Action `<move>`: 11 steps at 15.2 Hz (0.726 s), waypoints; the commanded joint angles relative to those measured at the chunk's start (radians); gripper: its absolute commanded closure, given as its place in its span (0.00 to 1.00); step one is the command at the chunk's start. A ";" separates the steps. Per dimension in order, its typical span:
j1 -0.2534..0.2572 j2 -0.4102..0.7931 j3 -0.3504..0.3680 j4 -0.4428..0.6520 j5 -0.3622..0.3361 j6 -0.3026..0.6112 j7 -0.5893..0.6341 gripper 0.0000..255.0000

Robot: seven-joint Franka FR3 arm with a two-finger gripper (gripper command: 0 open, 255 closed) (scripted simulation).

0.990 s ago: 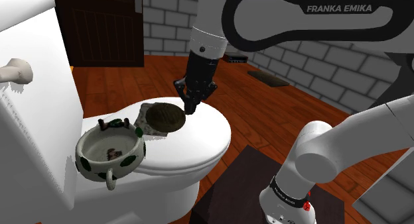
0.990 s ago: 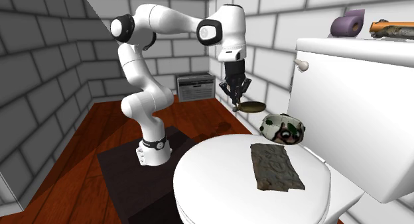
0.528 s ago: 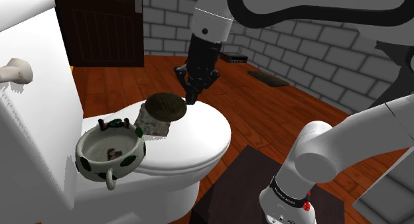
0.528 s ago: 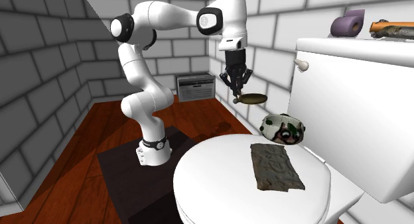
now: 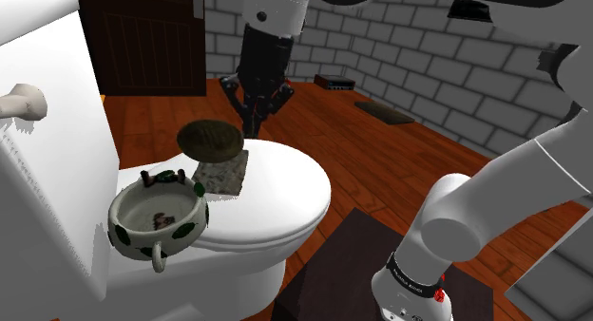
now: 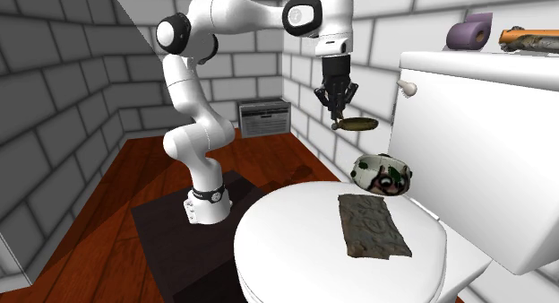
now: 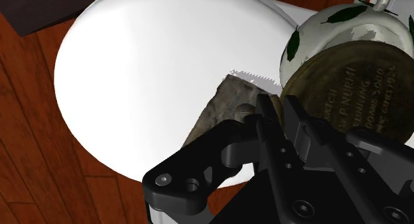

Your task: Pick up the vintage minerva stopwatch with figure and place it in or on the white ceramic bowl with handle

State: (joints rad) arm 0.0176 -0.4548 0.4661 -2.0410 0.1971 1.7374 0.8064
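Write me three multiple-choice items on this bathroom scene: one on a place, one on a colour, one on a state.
1. Where does the bowl stand?
A) on the toilet lid, beside the tank
B) on top of the tank
C) in the claw

2. What colour is the roll on the tank?
A) yellow
B) purple
C) red

3. What state is the stopwatch in?
A) lying on the lid
B) inside the bowl
C) held by the claw, off the lid

Key: 1 A, the shoulder view shows it on the lid against the tank. 2 B, the second exterior view shows it purple. 3 C, the claw grips its edge in the air.
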 commanded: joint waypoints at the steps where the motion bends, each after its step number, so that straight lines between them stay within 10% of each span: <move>1: -0.009 0.080 0.047 0.079 -0.022 0.003 0.052 1.00; 8: -0.009 0.393 0.205 0.396 -0.186 -0.034 0.250 1.00; 11: -0.006 0.383 0.199 0.345 -0.179 0.008 0.246 1.00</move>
State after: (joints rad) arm 0.0105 -0.0758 0.6630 -1.6864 0.0203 1.7321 1.0486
